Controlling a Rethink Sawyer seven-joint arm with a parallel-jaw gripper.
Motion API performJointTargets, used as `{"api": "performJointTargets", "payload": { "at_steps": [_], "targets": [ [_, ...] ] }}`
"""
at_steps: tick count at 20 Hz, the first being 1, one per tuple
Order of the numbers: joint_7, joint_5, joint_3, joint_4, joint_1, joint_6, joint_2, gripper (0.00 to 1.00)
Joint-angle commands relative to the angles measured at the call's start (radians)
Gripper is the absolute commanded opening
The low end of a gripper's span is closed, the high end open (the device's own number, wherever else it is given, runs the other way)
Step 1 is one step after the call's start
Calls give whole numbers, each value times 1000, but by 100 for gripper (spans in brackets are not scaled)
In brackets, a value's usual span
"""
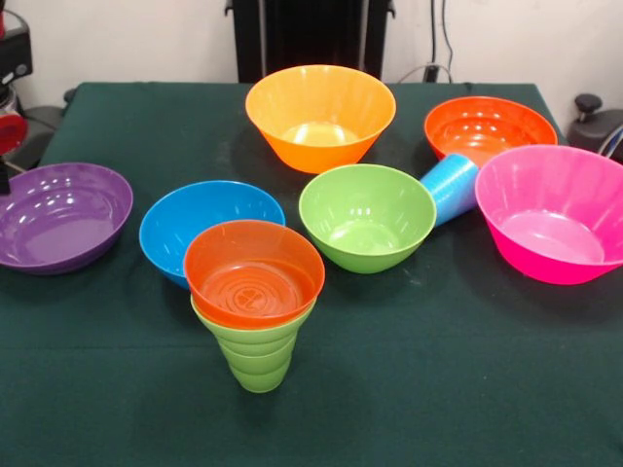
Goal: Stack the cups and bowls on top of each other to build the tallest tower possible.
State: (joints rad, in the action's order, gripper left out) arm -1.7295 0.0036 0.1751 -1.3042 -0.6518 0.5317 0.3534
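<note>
A lime green cup (258, 355) with a stepped lower part stands upright near the front of the table, and a small orange bowl (254, 273) sits in its mouth. Behind it rest a blue bowl (209, 222) and a green bowl (367, 216). A light blue cup (451, 186) lies on its side between the green bowl and a pink bowl (553, 213). A yellow-orange bowl (320, 116) and a shallow orange bowl (489, 128) sit at the back. A purple bowl (60, 215) lies at the left. The gripper is partly in view at the left edge.
The dark green cloth-covered table (467, 389) carries everything. The robot's black pedestal (310, 34) stands behind the far edge. Dark equipment (15, 88) sits past the left corner, and another dark object (596, 122) past the right corner.
</note>
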Motion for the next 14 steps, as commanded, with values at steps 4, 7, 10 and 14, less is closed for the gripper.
{"api": "performJointTargets", "payload": {
  "at_steps": [4, 7, 10, 14],
  "targets": [
    [-174, 31, -87, -115, 37, -70, 10, 100],
    [-205, 47, -76, -135, 52, -82, 15, 100],
    [-236, 65, -66, -141, 69, -83, 14, 100],
    [-276, 96, -56, -128, 97, -72, 10, 100]
  ]
}}
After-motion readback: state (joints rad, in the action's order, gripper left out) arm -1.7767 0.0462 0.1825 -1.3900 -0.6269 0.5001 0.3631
